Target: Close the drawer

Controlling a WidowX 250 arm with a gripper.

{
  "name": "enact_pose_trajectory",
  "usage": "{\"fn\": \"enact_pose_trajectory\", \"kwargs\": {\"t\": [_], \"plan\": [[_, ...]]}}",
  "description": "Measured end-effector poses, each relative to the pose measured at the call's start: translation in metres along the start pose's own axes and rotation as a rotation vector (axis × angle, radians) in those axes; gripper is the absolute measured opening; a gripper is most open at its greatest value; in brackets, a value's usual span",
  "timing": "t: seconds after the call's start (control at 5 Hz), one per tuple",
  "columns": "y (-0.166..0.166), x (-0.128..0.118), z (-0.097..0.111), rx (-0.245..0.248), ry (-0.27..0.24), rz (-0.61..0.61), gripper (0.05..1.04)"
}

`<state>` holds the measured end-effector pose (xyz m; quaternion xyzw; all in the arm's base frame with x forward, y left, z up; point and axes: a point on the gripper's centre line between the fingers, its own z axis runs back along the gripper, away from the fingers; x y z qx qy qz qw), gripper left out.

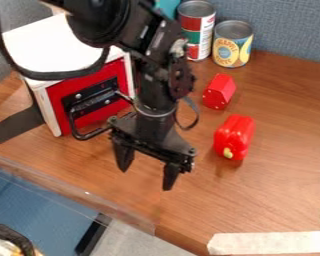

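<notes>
The black gripper [148, 170] hangs over the wooden table in front of and to the right of the drawer, open, with its two fingers apart and nothing between them. The drawer's red front [62, 95] sits in a white cabinet [46, 45] at the upper left. A black looped handle [82, 134] sticks out from that front, close to the gripper. The arm leaves the front's right part in view. The front looks about flush with the white frame; whether it is fully shut I cannot tell.
Right of the arm lie a red toy pepper [234, 137] and a red block [219, 91]. Two cans, one tall [195, 30] and one short [232, 45], stand at the back. White tape [269, 243] marks the front right; the table edge [69, 192] runs along the lower left.
</notes>
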<state>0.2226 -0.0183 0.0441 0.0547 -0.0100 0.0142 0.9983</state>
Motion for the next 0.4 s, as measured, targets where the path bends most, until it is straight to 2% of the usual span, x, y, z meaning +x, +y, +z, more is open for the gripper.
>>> {"fn": "enact_pose_trajectory", "kwargs": {"t": [0.2, 0.4], "plan": [[-0.008, -0.005, 0.018, -0.021, -0.042, -0.059, 1.000], [-0.010, -0.011, 0.039, -0.019, -0.059, -0.095, 1.000]]}}
